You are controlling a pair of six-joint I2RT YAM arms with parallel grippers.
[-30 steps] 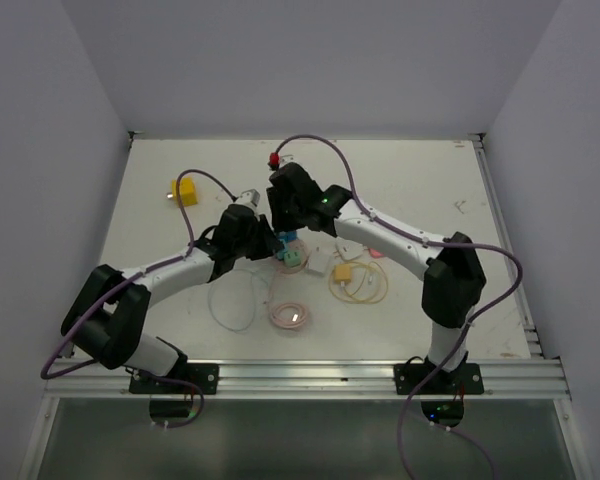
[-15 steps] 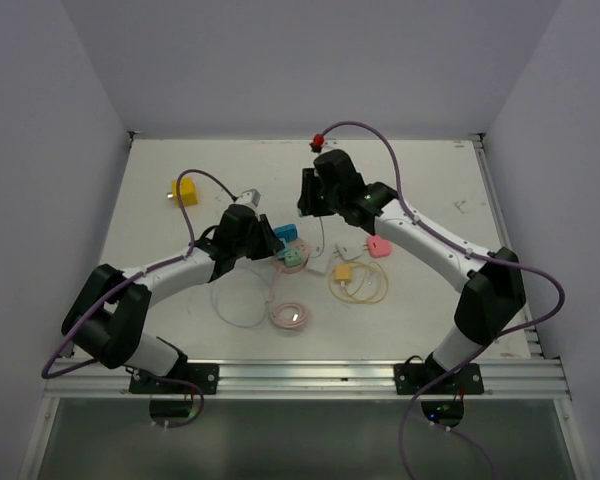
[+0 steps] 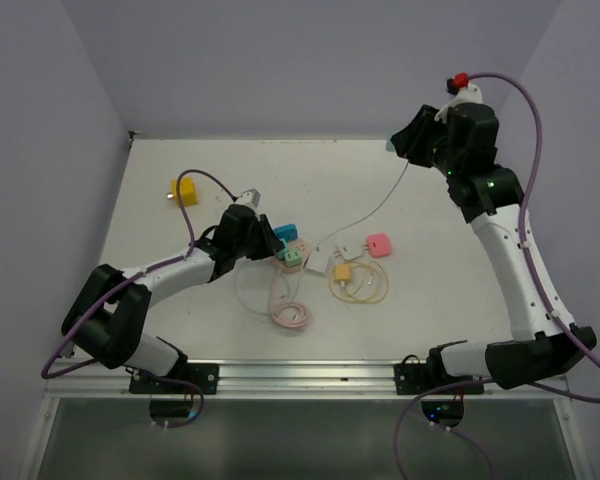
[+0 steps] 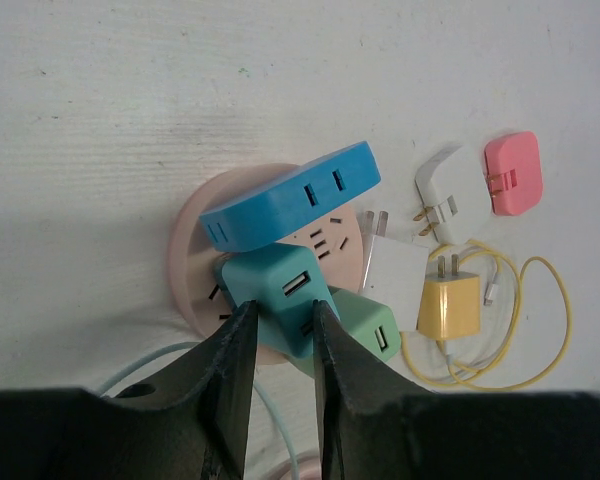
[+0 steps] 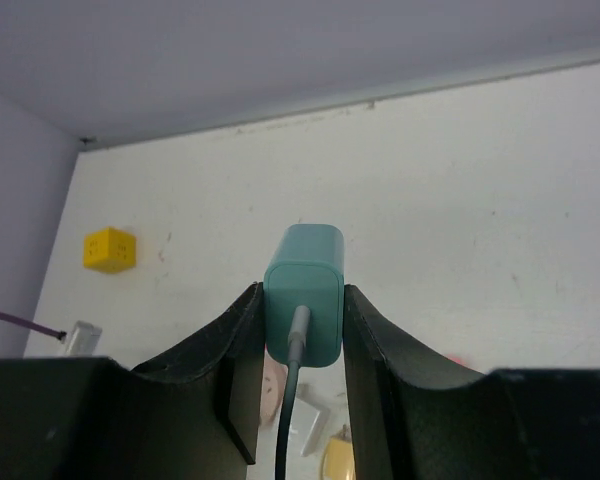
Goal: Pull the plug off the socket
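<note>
Teal rectangular plastic plug point(image 5: 303, 262), shown free of its socket; extraction is judged essentially complete.

Far left on the white bench point(image 3: 430, 300): a small yellow block point(image 3: 185, 190), well apart from the work.

Left of centre: the left pincer point(image 4: 282, 315). Its two black fingers are closed against opposite sides of a turquoise cube adapter point(image 4: 280, 280) seated in the round pink socket hub point(image 4: 192, 250). This grip appears to brace the hub against the bench. A flat blue adapter point(image 4: 290, 195) and a green cube adapter point(image 4: 368, 332) also occupy the hub.

Just right of the hub, loose on the bench: a white two-pin plug point(image 4: 438, 188), a yellow charger point(image 4: 450, 305) with its coiled yellow cable, and a flat pink charger point(image 4: 513, 172).

Far right: the right pincer point(image 5: 302, 300), high above the bench and clamped on the two flanks of the teal plug. A thin grey cable point(image 3: 365, 212) hangs from the plug down toward the hub area; where its lower end finishes cannot be told. The plug's pins are hidden in the wrist view.

Left to do, by judgement: set the plug down away from the hub and release both pincers. Whether the other adapters in the hub belong to the task cannot be told.
</note>
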